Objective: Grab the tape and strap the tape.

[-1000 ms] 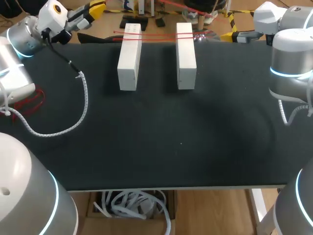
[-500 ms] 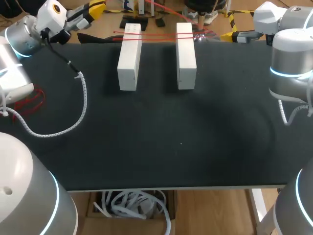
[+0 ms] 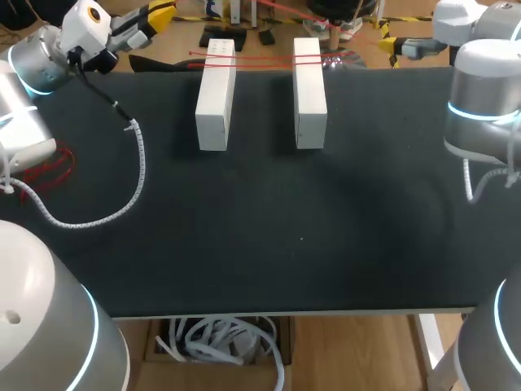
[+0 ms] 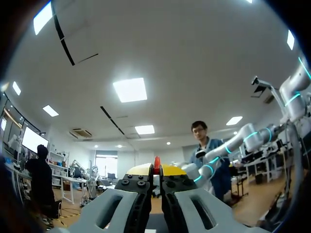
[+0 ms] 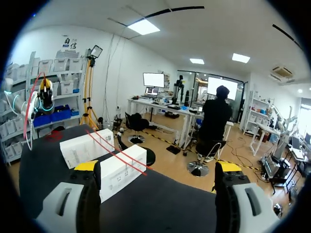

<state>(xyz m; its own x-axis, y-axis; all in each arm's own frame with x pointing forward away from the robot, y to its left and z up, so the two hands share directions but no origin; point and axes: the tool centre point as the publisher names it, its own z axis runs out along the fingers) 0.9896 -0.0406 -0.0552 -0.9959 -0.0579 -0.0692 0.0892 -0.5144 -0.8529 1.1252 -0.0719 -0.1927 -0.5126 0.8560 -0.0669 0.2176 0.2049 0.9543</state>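
Tape (image 3: 260,57): thin red strip, laid across the far ends of two blocks (image 3: 216,94) on the bench (image 3: 269,244).
Handling: judged light, limp and slippery; best taken near a free end.
Left pincer (image 4: 156,169): pressed together on a red sliver, judged tape; raised past the far left corner.
Right pincer (image 5: 158,167): spread wide, empty, raised past the far right edge.

- The counter (image 3: 269,244) is covered with a dark matte cloth and has a pale strip along its near edge.
- A light wooden floor (image 3: 358,350) lies beyond the near edge.
- An open cardboard box (image 3: 155,346) of white cables sits under that edge.
- The ceiling is white, with lit rectangular light panels (image 4: 130,90).
- The walls (image 5: 121,58) are white.
- Shelving (image 5: 58,65) stocked with storage bins stands against one wall.
- Desks (image 5: 160,108) carrying lit screens (image 5: 153,79) stand further back in the room.
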